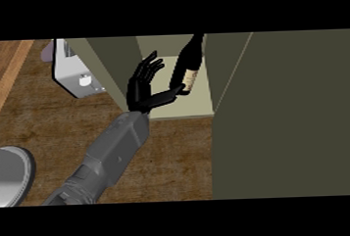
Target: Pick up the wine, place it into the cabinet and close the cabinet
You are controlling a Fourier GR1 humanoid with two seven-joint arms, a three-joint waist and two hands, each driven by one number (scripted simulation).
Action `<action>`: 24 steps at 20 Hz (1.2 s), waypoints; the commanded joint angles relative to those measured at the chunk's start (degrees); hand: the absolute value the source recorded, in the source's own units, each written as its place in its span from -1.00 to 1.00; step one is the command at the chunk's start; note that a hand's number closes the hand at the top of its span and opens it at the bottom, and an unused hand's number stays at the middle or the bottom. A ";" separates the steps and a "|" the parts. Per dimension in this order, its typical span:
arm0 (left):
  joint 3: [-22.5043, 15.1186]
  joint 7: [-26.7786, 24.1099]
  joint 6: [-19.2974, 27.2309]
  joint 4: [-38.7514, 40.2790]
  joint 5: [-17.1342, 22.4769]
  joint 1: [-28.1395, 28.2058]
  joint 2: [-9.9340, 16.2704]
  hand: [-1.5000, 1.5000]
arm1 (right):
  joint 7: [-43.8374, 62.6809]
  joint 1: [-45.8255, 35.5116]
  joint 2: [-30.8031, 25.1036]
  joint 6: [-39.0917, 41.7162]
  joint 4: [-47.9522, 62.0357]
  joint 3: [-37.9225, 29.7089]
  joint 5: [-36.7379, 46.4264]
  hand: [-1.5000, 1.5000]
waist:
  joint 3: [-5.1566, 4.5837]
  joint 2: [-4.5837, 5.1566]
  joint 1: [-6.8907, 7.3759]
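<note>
A wide olive cabinet door point(287, 116) fills the right half of the frame, swung open toward the viewer. Left of it, at upper centre, the cabinet point(163, 113) shows its pale inner floor between two side walls. Brown table point(55, 124) covers the lower left, with a grey round object point(10, 177) at the left edge and a small white appliance point(74, 69) at upper left.

One grey forearm rises from the bottom edge to a black hand point(143, 84) at the cabinet mouth. Which arm it is cannot be told with certainty; it looks like the left. Its fingers are still partly curled, bending up and to the right, and released, with the thumb reaching right to touch the wine bottle point(188, 65).

The bottle stands inside the cabinet, leaning slightly, dark with a tan label.

The risk: the leaning bottle may topple if the thumb drags it on withdrawal, and the door could then strike it.
</note>
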 commanded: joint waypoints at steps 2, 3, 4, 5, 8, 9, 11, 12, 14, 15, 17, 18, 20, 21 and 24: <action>1.01 -4.20 1.70 -2.07 -1.06 2.88 2.47 -1.00 | -1.74 -0.72 -1.36 1.11 1.98 -2.63 -1.16 -1.00 | 0.71 -1.25 2.18; 0.92 -4.97 3.05 -2.09 -1.30 3.44 1.39 -1.00 | -1.51 0.77 -0.23 0.80 0.33 -0.73 -0.22 -1.00 | 0.70 -1.28 2.00; 0.13 -2.64 0.81 -4.36 -1.29 5.55 4.26 -1.00 | -0.76 2.62 0.84 -0.05 -1.57 1.35 2.30 -1.00 | 0.70 -1.68 2.88; -0.54 -3.18 2.15 -6.20 -1.85 6.48 2.47 -1.00 | 2.13 0.01 0.21 -1.37 -2.80 0.35 0.21 -1.00 | 0.69 -1.68 2.95; -3.32 -1.68 4.58 -13.61 -3.38 10.43 2.25 -1.00 | 0.14 2.68 -1.01 1.16 -0.88 -2.28 -2.92 -1.00 | 0.75 -2.04 3.67; -4.73 -0.16 4.58 -16.41 -4.28 12.08 3.08 -1.00 | 1.18 1.74 1.09 -1.40 -2.53 1.32 1.83 -1.00 | 0.72 -2.07 3.97; -6.39 2.76 6.60 -23.48 -5.81 13.96 5.16 -1.00 | -0.01 -0.18 -1.42 0.65 1.18 -2.53 -1.75 -1.00 | 0.75 -1.99 4.05; -8.38 2.82 7.46 -27.46 -6.54 17.57 3.73 -1.00 | 2.18 -1.95 -1.18 -1.56 0.45 -2.95 -1.50 -1.00 | 0.74 -2.12 4.50; -9.82 8.66 10.42 -36.73 -7.57 18.43 6.32 -1.00 | 0.38 1.52 -0.95 0.65 -1.07 -2.13 -2.50 -1.00 | 0.77 -1.99 3.68; -11.02 12.51 11.52 -40.33 -7.79 18.71 7.93 -1.00 | -0.81 1.61 -1.05 1.19 0.17 -2.23 -1.71 -1.00 | 0.78 -2.04 3.87; -13.29 15.13 10.76 -47.82 -8.52 22.58 12.57 -1.00 | 1.29 2.47 -0.34 -0.10 -1.22 -0.78 -0.28 -1.00 | 0.78 -2.21 4.34; -15.15 14.81 10.77 -52.04 -9.08 26.02 12.48 -1.00 | 3.19 -1.27 -1.33 -1.69 -2.22 -2.34 -1.24 -1.00 | 0.75 -2.17 4.52; -15.41 15.41 14.71 -60.39 -10.76 30.39 15.02 -1.00 | 2.56 -0.25 0.49 -1.64 -1.87 1.14 0.92 -1.00 | 0.73 -1.84 3.81; -16.59 17.10 17.87 -64.48 -11.21 30.94 13.66 -1.00 | 3.86 -3.74 -1.43 -2.10 0.10 -2.70 -2.66 -1.00 | 0.75 -1.79 3.82; -16.75 19.43 19.40 -74.75 -13.03 37.34 19.46 -1.00 | 3.40 1.17 0.45 -1.07 -4.06 2.47 0.89 -1.00 | 0.72 -1.63 3.06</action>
